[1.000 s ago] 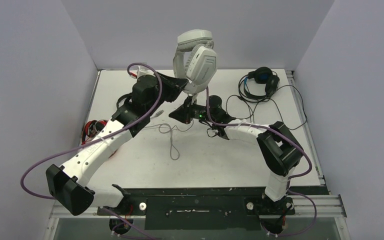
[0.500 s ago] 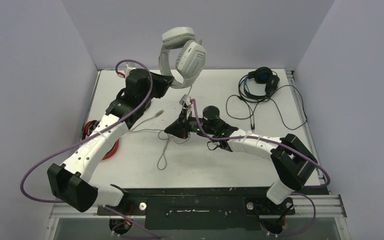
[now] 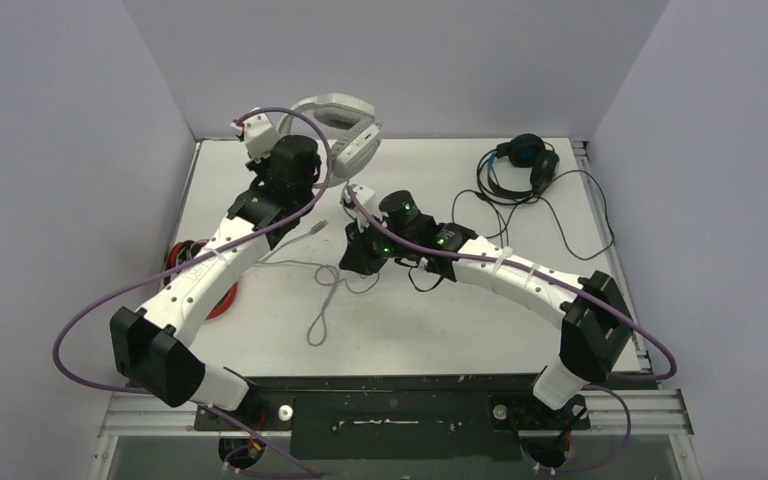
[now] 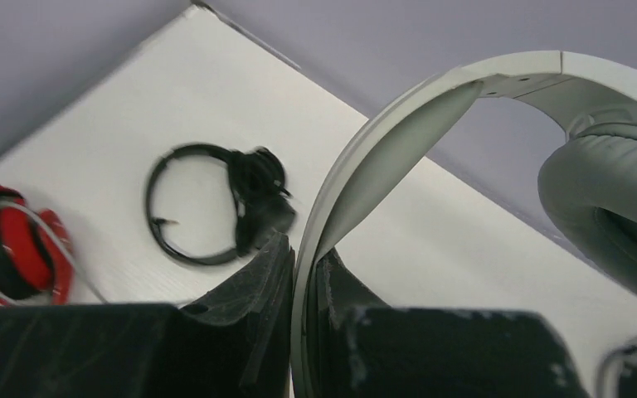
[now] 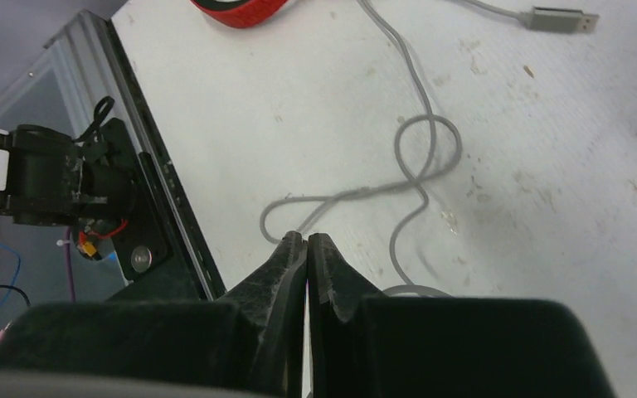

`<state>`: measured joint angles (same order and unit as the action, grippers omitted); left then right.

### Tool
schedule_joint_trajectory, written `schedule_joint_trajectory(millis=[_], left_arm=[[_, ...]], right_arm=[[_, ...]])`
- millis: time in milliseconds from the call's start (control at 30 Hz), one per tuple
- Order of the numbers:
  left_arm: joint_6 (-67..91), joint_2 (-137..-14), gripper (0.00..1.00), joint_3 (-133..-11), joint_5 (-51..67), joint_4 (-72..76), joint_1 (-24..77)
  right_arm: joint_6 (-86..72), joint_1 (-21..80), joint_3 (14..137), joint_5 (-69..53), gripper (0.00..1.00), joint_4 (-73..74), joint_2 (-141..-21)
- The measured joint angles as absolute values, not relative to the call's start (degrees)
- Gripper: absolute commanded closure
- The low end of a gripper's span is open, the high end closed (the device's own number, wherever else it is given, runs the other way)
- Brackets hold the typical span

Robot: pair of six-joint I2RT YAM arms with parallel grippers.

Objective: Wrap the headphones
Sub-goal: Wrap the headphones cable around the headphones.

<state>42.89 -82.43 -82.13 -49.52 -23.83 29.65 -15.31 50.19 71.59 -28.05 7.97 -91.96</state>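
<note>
My left gripper (image 4: 303, 249) is shut on the headband of the white-grey headphones (image 4: 398, 124), which it holds up over the table's far left part (image 3: 340, 118). Their grey cable (image 3: 322, 292) trails down in loops on the table, ending in a USB plug (image 5: 560, 18). Just right of the loops my right gripper (image 5: 307, 238) hovers well above the table, shut, with nothing visible between its tips. The red-and-black headphones (image 3: 192, 262) lie at the left edge, half under the left arm. A small black pair (image 4: 232, 203) lies near them. The black-and-blue pair (image 3: 525, 165) sits at the far right.
The black-and-blue pair's thin black cable (image 3: 560, 225) spreads over the table's right side. A black rail (image 5: 158, 199) runs along the table's near edge, beside an arm base (image 5: 58, 174). Grey walls close in the table on the left, right and far sides.
The left arm has carried the white-grey headphones leftward and lower. The right gripper has moved toward the near edge, and the grey cable loops have slid left on the table.
</note>
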Motion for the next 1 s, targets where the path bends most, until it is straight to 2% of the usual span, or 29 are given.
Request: schedule_joint_trajectory(millis=[200, 333, 400, 467, 567, 733, 1000], left_arm=[[23.5, -82.5, 1.00, -75.4, -62.0, -11.9, 30.5], [16.0, -82.7, 1.00, -74.8, -65.8, -8.1, 31.1], [14.0, -82.9, 1.00, -74.8, -66.2, -7.1, 31.1], [12.6, -83.0, 1.00, -74.8, -65.9, -6.6, 31.1], [10.9, -83.0, 1.00, -74.3, -64.1, -6.5, 31.1], [11.1, -83.1, 1.00, -72.7, -60.6, -11.0, 29.8], [14.3, -83.0, 1.00, -73.1, -55.5, -15.1, 28.5]], right_arm=[[-12.5, 49.7, 80.0, -22.3, 1.00, 27.0, -92.0], [-10.8, 48.8, 81.0, -20.8, 1.00, 33.1, -92.0], [-10.1, 48.5, 81.0, -20.4, 0.97, 34.3, -91.8], [-9.6, 48.1, 81.0, -19.6, 0.90, 34.9, -91.2], [-8.0, 47.5, 80.6, -17.9, 0.89, 34.4, -88.5], [-5.3, 45.8, 77.5, -18.9, 1.00, 29.1, -79.5], [-5.6, 42.6, 71.1, -24.5, 1.00, 22.9, -79.5]])
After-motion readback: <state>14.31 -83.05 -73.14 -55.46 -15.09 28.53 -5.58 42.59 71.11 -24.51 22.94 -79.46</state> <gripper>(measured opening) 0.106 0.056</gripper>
